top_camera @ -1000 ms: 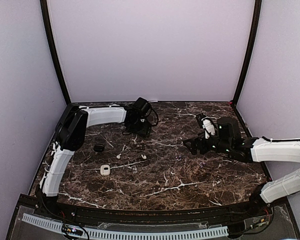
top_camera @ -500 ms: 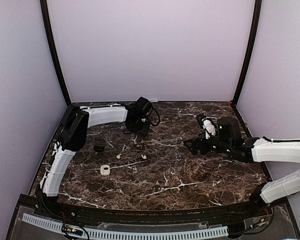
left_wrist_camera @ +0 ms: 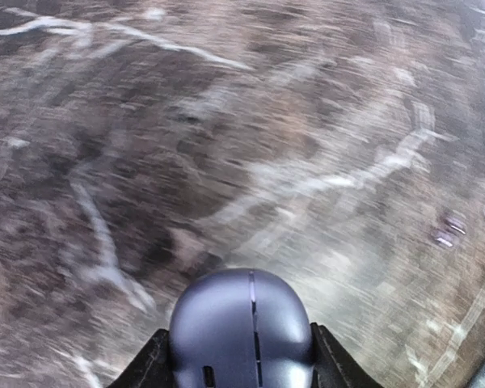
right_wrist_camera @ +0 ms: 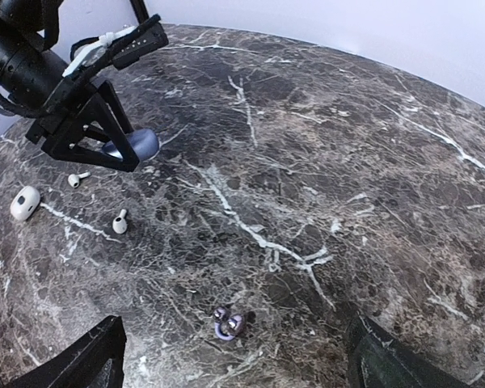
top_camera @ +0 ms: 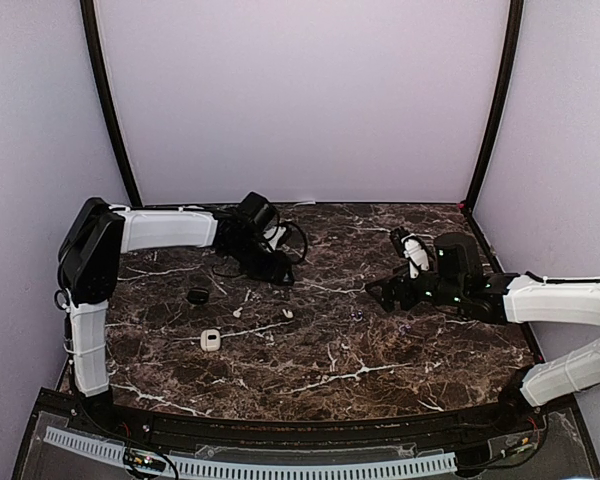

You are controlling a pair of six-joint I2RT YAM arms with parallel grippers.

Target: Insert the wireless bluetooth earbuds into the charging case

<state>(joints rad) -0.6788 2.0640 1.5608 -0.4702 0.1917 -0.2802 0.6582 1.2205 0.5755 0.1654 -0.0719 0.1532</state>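
nearest the arm bases on the dark marble table [top_camera: 380, 380], a white case [top_camera: 211, 340] lies flat, well to the near side of the left claw and off to its left. a little farther in, a white earbud [top_camera: 237, 312] and a second white earbud [top_camera: 287, 314] lie apart from each other on the stone. both have short stems, both are on the near side of the left claw, and neither touches a claw. a pair of dark earbuds [right_wrist_camera: 229, 323] sits close together, just ahead of the right claw and roughly in line with the gap between its fingers. a black case [top_camera: 198, 296] rests farther out, to the left of the left claw and apart from it. the right claw [top_camera: 382, 292] hangs low over the middle of the table with its fingers [right_wrist_camera: 81, 364] spread wide and nothing between them, its tips turned toward the left claw. farthest in, the left claw [left_wrist_camera: 242, 368] is clenched on a rounded blue-grey case [left_wrist_camera: 241, 323], one finger on each side of the shell, whose seam runs down the middle. whether this case touches the stone i cannot tell, as the left wrist view is blurred. behind it stands the plain pale wall [top_camera: 300, 100].
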